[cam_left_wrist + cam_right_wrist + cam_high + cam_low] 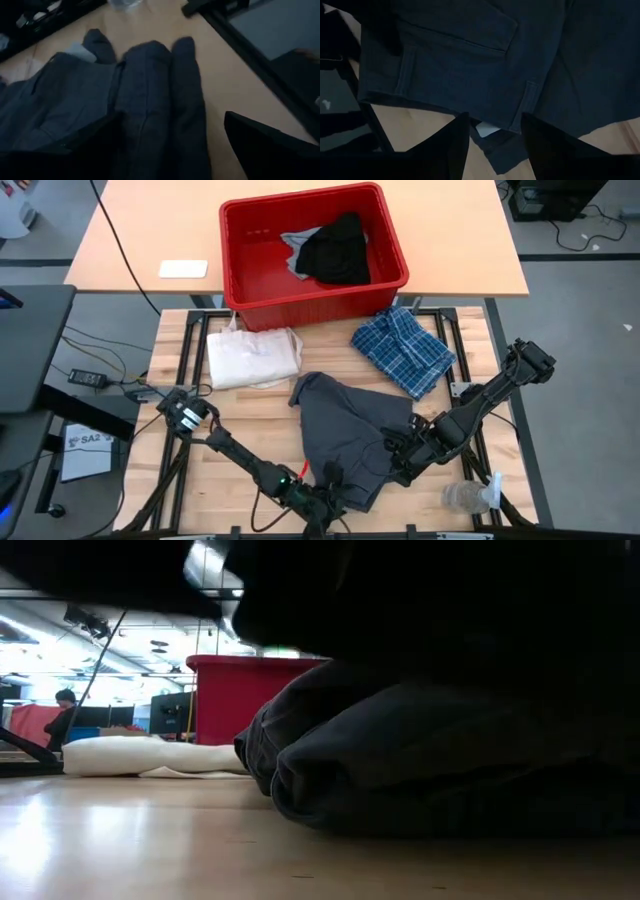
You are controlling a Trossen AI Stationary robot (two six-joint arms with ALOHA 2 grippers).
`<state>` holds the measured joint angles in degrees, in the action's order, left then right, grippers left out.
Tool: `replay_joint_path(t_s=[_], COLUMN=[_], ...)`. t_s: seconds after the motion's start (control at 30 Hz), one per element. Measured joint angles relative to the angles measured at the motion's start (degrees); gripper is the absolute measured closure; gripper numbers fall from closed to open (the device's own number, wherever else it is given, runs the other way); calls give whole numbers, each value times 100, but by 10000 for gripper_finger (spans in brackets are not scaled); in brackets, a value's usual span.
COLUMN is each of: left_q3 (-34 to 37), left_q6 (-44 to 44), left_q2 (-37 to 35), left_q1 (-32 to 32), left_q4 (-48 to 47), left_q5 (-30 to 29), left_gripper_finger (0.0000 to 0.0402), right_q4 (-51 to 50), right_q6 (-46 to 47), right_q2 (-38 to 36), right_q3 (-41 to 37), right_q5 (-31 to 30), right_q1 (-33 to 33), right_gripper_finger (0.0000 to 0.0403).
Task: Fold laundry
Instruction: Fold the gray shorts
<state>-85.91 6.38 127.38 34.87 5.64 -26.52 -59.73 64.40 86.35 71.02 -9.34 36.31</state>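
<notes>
A dark grey garment [350, 435] with a pocket and a belt loop lies crumpled flat in the middle of the table; it also shows as the grey garment [430, 760], [150, 100], [470, 50]. My left gripper [325, 492] [172, 117] is open at its near edge, one finger over the cloth folds, the other over bare wood. My right gripper [400, 465] [495, 117] is open at its near right edge, and its fingers stand on either side of the waistband edge [495, 132], which carries a white label. My left gripper stands low over the garment's near folds [145, 140], coming slanted down from the table's left side; whether a finger touches the cloth cannot be told. My right gripper straddles the waistband edge [495, 132]; I cannot tell whether its fingers touch it.
A blue-and-white plaid garment [403, 350] lies folded at far right, and a cream tote bag [252, 358] at far left. The red bin [390, 280] behind holds a black garment [335, 250] and a light grey one [295, 242]. A clear bottle [465, 498] lies near right. A person [65, 715] is far off.
</notes>
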Motion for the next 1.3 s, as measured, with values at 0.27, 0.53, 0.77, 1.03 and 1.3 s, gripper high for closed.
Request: replay_joint_path(t_s=[0.27,0.53,0.77,1.03,1.3], left_q3=[6,-334,-472,-472,-470], left_q6=[355,346,-779,-1535,-2016], left_q2=[170,120,-740,-2333,-3811], left_q1=[48,-2,-259,-642,-913], left_q4=[463,596,-577,-2539,-3261], left_q5=[-951,-1133,-1355,-1397,-1329], left_gripper_finger=[177,382,387,391,391], right_q4=[-65,-105,-97,-128,456], right_q6=[5,11,74,187,-440], right_q2=[0,-2,-71,-570,-1368], right_q3=[0,0,0,0,0], right_q5=[-61,-63,-188,-1231,-2546], right_q1=[-3,-3,3,39,192], right_gripper_finger=[217,217,217,217,214])
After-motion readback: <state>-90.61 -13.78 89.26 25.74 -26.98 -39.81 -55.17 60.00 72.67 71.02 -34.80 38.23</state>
